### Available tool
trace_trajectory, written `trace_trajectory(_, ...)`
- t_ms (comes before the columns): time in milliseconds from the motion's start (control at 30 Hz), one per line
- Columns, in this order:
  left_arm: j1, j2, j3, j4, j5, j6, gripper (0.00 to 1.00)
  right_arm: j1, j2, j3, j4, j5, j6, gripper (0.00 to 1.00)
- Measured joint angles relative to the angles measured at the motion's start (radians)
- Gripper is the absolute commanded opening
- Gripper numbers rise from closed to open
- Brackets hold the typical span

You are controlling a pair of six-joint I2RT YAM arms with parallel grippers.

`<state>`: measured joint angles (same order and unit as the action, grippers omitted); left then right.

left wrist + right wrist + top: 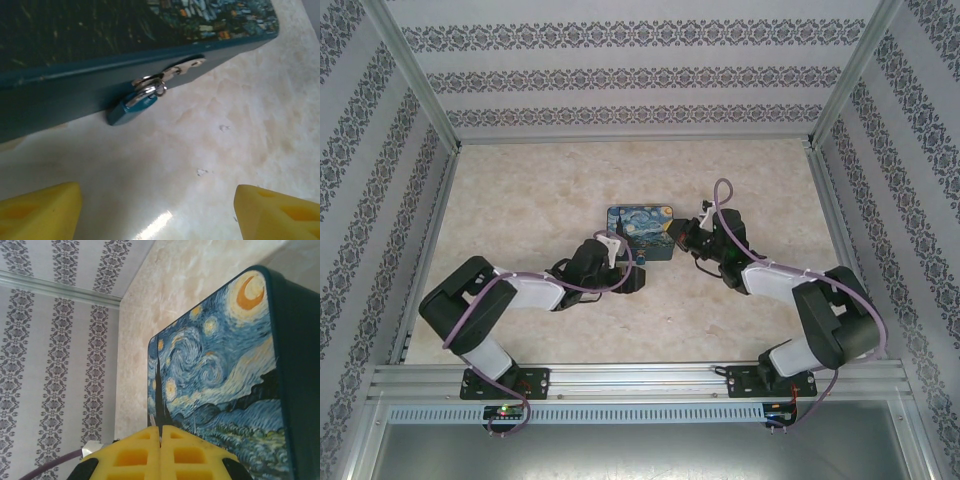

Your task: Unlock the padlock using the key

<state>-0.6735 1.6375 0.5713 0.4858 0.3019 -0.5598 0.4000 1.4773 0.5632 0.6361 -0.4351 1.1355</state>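
Hanging from a metal hasp [186,66] on the front wall of the painted box [75,85], the padlock [131,111] sits tilted, its blue body resting on the table [210,150] and its shackle threaded through the hasp ring. Seen from above, the lock is at the box's 6 o'clock edge, near the middle of the table.

Left gripper [157,215]: at about 7 o'clock from the box, pointed at the lock. Yellow fingers [42,212] wide apart with nothing between them, clear of the lock.

Right gripper [160,452]: at 3 o'clock from the box, close to its right edge. Fingers pressed together along a thin seam. Whether anything is pinched in that seam, I cannot tell.
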Motion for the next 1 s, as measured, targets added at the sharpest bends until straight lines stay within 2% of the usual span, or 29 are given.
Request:
trace_trajectory(600, -0.001, 0.166, 0.105, 0.150, -0.030, 0.053, 0.73, -0.064, 0.177, 0.066, 0.153, -0.053, 0.060, 0.00)
trace_trajectory(1000, -0.001, 0.208, 0.147, 0.159, -0.021, 0.089, 0.73, -0.071, 0.245, 0.079, 0.207, -0.076, 0.090, 0.00)
